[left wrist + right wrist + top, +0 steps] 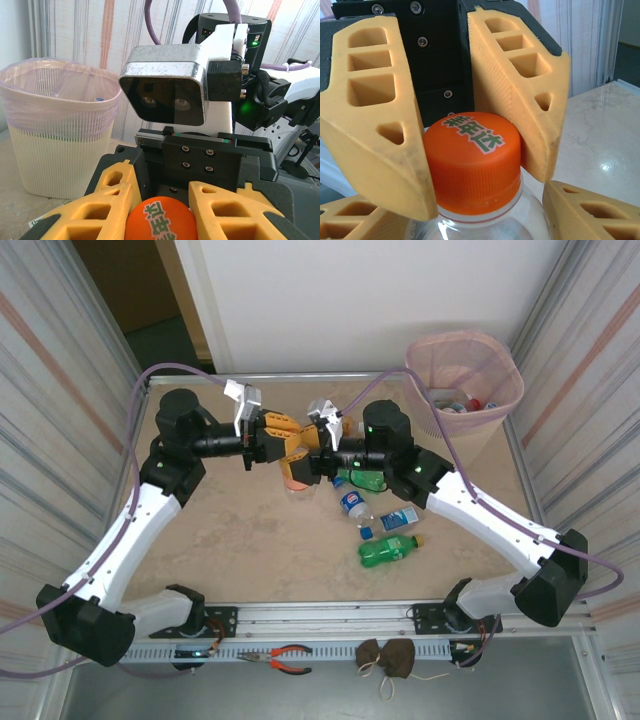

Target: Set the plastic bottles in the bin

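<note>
A: Bottle [470,150], orange cap, is caught between both arms near the middle of the bench [250,550], a shade towards 12 o'clock. Left tool [159,187] is clamped right down on that cap.

B: And the right tool [480,220]?

A: Part-open, one finger on each side of the clear shoulder just under the cap. Whether they're biting yet, I can't tell.

B: So that's the danger. If the left lets go before the right has a firm hold, down it goes.

A: Smooth, rounded plastic too. A squeeze on that slope could squirt it out, or buckle the wall.

B: The two sets of fingers are crowded, nearly touching. One small misjudgement and they knock each other.

A: And a fall likely lands it among the loose bottles [390,550] lying at 4 o'clock of the tools, well short of the bin [65,155] off at the 1 o'clock corner.
</note>
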You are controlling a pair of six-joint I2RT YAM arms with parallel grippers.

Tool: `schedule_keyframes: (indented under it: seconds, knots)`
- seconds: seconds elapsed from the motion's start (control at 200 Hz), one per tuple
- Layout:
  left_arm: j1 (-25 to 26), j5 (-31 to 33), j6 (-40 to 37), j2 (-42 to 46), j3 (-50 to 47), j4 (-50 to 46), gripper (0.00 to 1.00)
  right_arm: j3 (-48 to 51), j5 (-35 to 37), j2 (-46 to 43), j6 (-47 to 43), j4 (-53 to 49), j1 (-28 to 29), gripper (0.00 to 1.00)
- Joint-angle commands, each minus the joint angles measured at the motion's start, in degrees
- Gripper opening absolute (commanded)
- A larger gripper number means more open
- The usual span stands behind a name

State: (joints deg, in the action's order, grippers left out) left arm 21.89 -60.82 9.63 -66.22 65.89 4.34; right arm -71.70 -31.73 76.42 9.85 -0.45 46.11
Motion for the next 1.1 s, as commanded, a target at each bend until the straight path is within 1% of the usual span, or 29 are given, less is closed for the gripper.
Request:
schedule_keyframes:
  seconds: [0.0, 0.055, 0.13, 0.225, 0.266, 0.321, 0.346, 0.491, 0.571, 0.671, 0.731, 0.907, 1.017, 1.097]
  knots:
    - [0.44, 0.83, -0.56, -0.14, 2.37, 1.55, 0.16, -1.69, 0.61, -0.21, -0.83, -1.31, -0.03, 0.60]
    - [0.45, 1.21, -0.56, -0.24, 2.37, 1.55, 0.16, -1.69, 0.78, -0.25, -1.05, -1.48, -0.11, 0.57]
    - [0.43, 2.22, -0.36, -0.12, 2.40, 1.55, 0.23, -1.62, 1.57, -0.39, -0.92, -1.66, -0.09, 0.54]
    - [0.43, 2.73, -0.10, 0.16, 2.29, 1.73, 0.26, -1.64, 2.22, -0.75, -0.80, -1.60, -0.36, 0.51]
    - [0.43, 3.08, 0.11, 0.25, 2.29, 1.81, 0.32, -1.60, 2.58, -0.95, -0.56, -1.57, -0.53, 0.51]
    - [0.43, 4.32, 0.38, 0.56, 2.24, 1.73, 0.46, -1.51, 3.14, -1.31, -0.28, -1.44, -0.84, 0.50]
    - [0.43, 5.12, 0.39, 0.80, 2.16, 1.57, 0.49, -1.44, 3.56, -1.57, -0.19, -1.41, -1.13, 0.50]
    - [0.38, 10.25, -0.37, 2.80, 1.72, 0.23, 0.65, -1.31, 5.27, -3.11, 0.83, -1.57, -3.83, 0.47]
    - [0.18, 13.10, -1.26, 4.00, 1.36, -0.82, 0.69, -1.73, 6.21, -4.13, 1.60, -1.99, -6.24, 0.47]
    - [-0.13, 15.75, -1.20, 4.89, 0.08, -0.44, 0.72, -3.22, 7.51, -5.16, 3.34, -2.52, -11.15, 0.46]
    - [-0.35, 16.21, -1.08, 4.96, -0.39, -0.21, 0.72, -4.31, 8.40, -5.52, 4.51, -2.56, -14.26, 0.45]
    - [-0.53, 16.43, -0.02, 3.95, -0.90, 0.30, 0.71, -8.41, 11.49, -4.89, 8.93, -2.09, -26.28, 0.44]
    - [-0.51, 16.26, 1.09, 3.72, -1.77, 2.06, 0.71, -11.32, 15.03, -3.16, 13.40, -1.71, -33.80, 0.43]
    - [-0.53, 16.34, 1.35, 3.54, -1.89, 2.45, 0.71, -13.58, 18.48, -1.22, 18.62, -1.75, -39.59, 0.43]
